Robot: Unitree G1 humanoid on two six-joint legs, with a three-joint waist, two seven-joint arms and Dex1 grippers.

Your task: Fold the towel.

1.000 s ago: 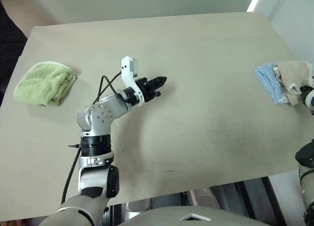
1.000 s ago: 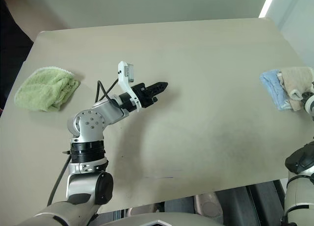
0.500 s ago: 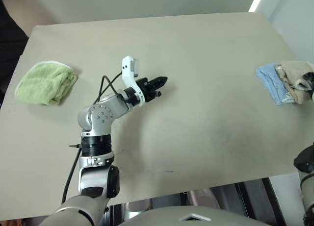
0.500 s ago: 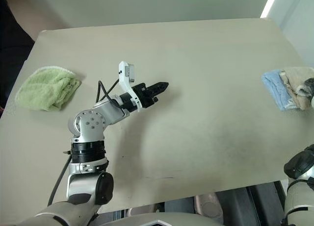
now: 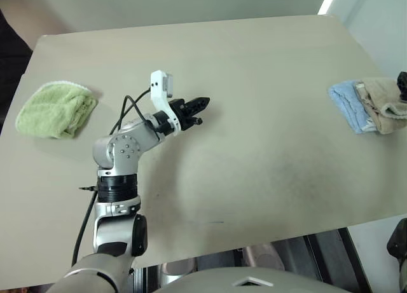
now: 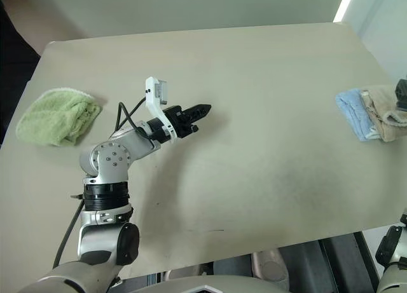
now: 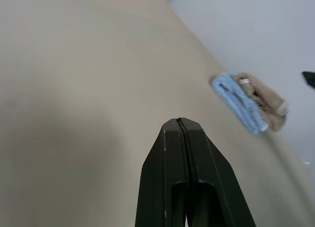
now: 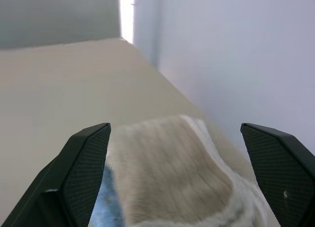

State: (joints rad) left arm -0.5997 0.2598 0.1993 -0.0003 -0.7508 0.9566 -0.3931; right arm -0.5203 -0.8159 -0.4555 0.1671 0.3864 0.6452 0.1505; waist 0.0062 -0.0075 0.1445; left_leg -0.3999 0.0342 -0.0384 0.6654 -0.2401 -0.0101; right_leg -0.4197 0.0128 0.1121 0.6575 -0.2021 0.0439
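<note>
The towel (image 5: 383,104), bunched and beige-tan, is seen at the right edge of the beige counter (image 5: 254,166), lying against a light-blue cloth (image 5: 348,107) that is placed just to its left. A fluffy light-green cloth (image 5: 56,109) is found near the counter's left edge, well apart from the other two.

The left hand (image 5: 200,105) is held above the middle of the counter, pointed toward the right side; its two black fingers are pressed flat together and nothing is gripped between them. The right hand (image 8: 179,175) is positioned over the towel, its fingers (image 8: 81,173) spread wide to either side of the cloth, and nothing is held. Whether the towel is touched by them cannot be told.
</note>
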